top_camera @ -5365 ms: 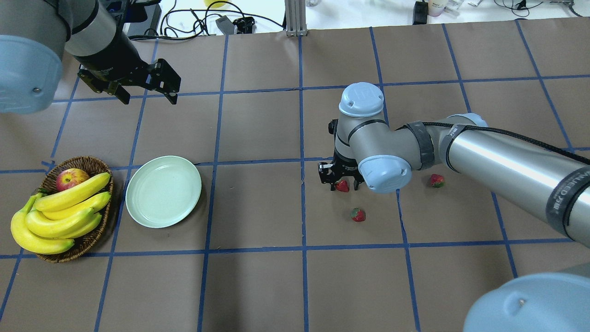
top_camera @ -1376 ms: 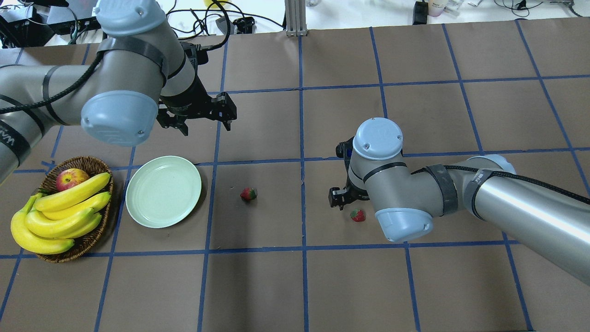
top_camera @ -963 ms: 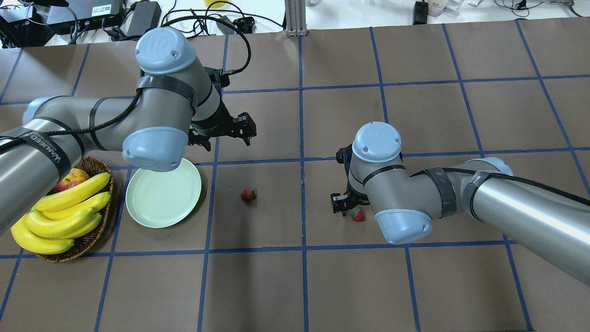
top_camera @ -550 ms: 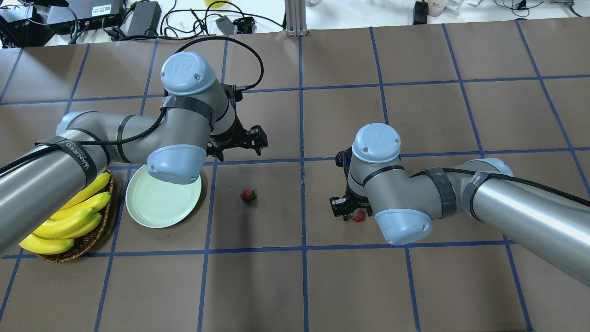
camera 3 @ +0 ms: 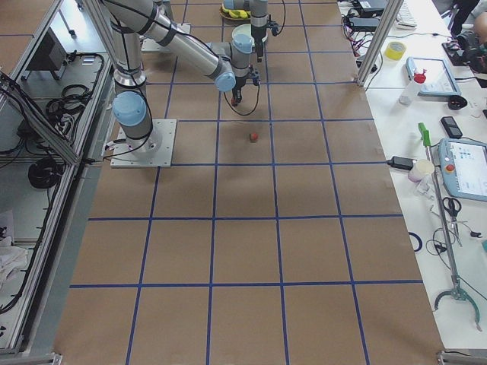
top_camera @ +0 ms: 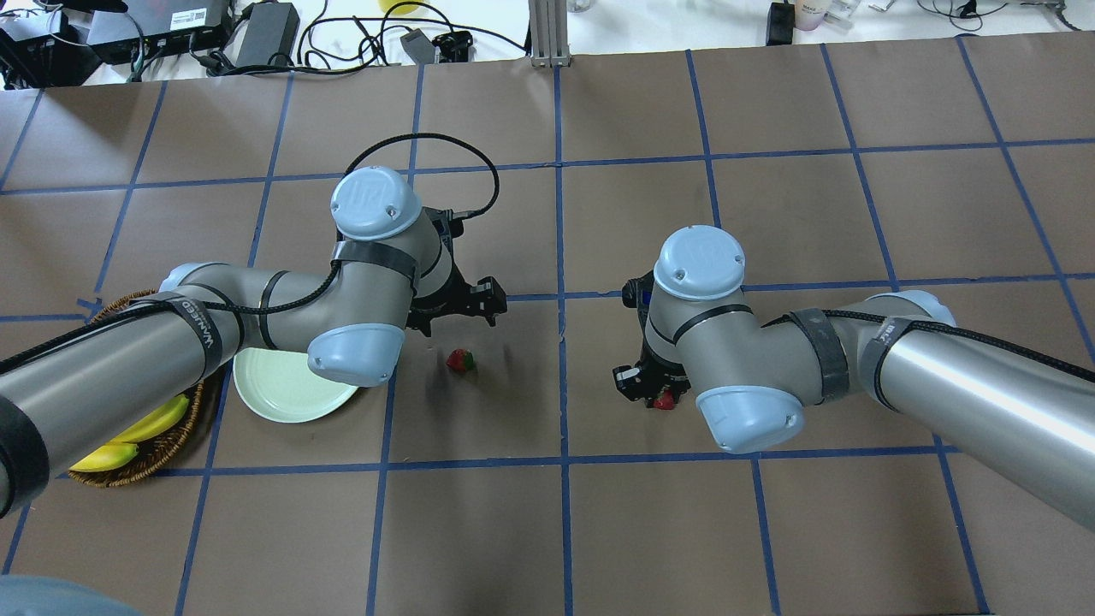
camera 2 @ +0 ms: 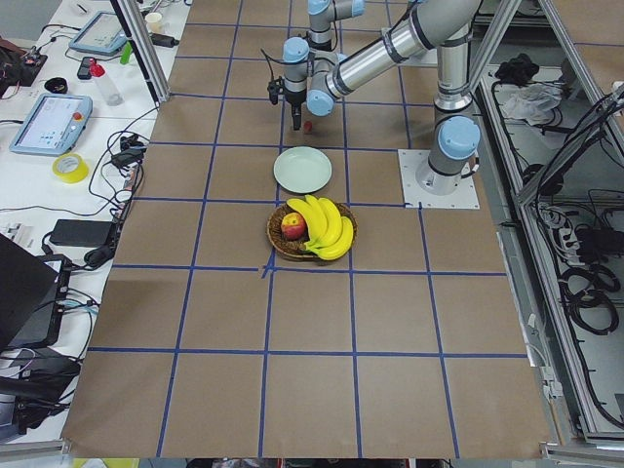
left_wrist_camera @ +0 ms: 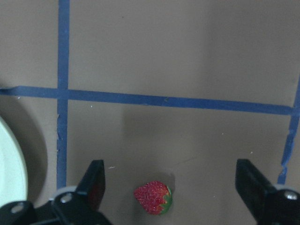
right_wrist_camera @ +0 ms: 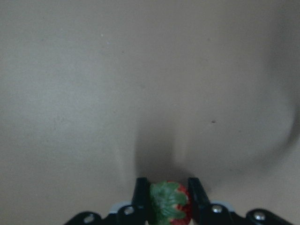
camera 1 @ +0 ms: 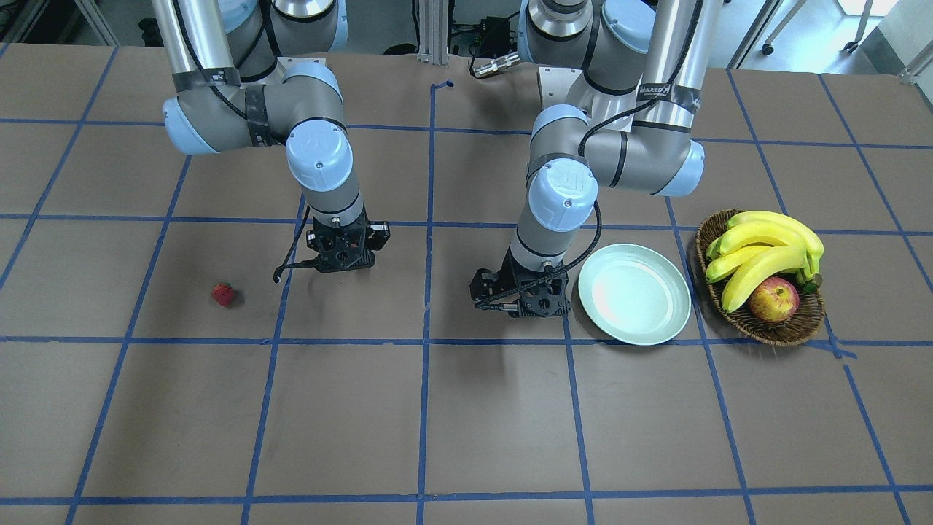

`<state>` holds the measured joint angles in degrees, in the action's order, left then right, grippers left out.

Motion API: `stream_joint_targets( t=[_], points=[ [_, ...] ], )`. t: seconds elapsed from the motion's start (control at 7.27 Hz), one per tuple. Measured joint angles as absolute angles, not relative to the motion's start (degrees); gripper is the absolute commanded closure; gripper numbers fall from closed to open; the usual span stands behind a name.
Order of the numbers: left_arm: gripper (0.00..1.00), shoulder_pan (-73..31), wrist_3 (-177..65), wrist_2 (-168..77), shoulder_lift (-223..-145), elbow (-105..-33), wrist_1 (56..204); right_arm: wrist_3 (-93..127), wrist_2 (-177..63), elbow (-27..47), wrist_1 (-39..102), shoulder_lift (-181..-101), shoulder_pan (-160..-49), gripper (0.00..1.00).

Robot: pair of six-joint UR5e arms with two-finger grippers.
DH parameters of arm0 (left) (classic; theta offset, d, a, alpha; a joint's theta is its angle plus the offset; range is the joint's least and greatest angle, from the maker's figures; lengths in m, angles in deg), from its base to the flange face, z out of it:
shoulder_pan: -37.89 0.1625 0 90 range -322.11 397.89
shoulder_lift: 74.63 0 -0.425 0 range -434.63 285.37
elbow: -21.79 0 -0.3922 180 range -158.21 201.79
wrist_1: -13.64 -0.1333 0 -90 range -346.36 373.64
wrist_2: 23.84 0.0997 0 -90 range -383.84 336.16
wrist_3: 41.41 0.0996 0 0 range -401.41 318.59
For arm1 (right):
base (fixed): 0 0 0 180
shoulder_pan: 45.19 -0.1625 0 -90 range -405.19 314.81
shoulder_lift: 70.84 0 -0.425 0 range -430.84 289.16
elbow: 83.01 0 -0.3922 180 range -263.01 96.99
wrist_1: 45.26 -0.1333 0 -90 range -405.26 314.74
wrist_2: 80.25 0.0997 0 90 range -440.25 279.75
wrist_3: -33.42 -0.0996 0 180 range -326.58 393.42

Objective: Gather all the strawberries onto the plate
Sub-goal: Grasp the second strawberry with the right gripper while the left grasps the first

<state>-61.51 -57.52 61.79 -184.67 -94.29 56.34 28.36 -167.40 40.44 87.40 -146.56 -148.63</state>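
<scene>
Here, right jaws clenched on half-hidden strawberry (right_wrist_camera: 169, 202), left jaws spread near second strawberry (left_wrist_camera: 153, 198).

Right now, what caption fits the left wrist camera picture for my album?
A strawberry framed by the left arm's open jaws, plate peeking in beside.

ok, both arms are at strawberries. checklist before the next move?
1. Right gripper shut on its strawberry: ok.
2. Left gripper open, second strawberry inside the open jaws in the wrist view: ok.
3. Left gripper low enough to close: cannot tell.
4. Plate holds no berries, ready to receive: ok.
5. Right gripper's straight path to plate: not ok, left gripper stands between them.
6. Third strawberry located, lying apart from both grippers: ok.
</scene>
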Motion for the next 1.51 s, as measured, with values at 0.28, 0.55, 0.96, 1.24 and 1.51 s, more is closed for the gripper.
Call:
stream_joint_targets(
  t=[0.28, 0.55, 0.96, 1.24, 1.51],
  points=[
    [0.3, -62.7, -59.1, 61.7, -184.5, -95.8, 56.0, 27.8, -160.2, 38.1, 87.4, -146.2, -148.6, 1.0],
    [0.44, -63.3, -59.4, 61.7, -184.6, -96.2, 56.0, 26.5, -150.0, 36.7, 87.4, -145.2, -148.6, 1.0],
    [0.59, -63.5, -59.6, 61.8, -184.7, -96.4, 56.1, 25.1, -143.5, 34.2, 89.0, -144.2, -148.6, 1.0],
    [0.9, -63.5, -59.3, 61.8, -184.3, -96.2, 56.1, 25.0, -143.1, 33.9, 90.4, -143.5, -148.7, 1.0],
    [1.0, -63.5, -58.7, 62.1, -183.6, -96.0, 56.1, 25.0, -143.0, 33.8, 91.0, -143.3, -148.8, 1.0]
  ],
)
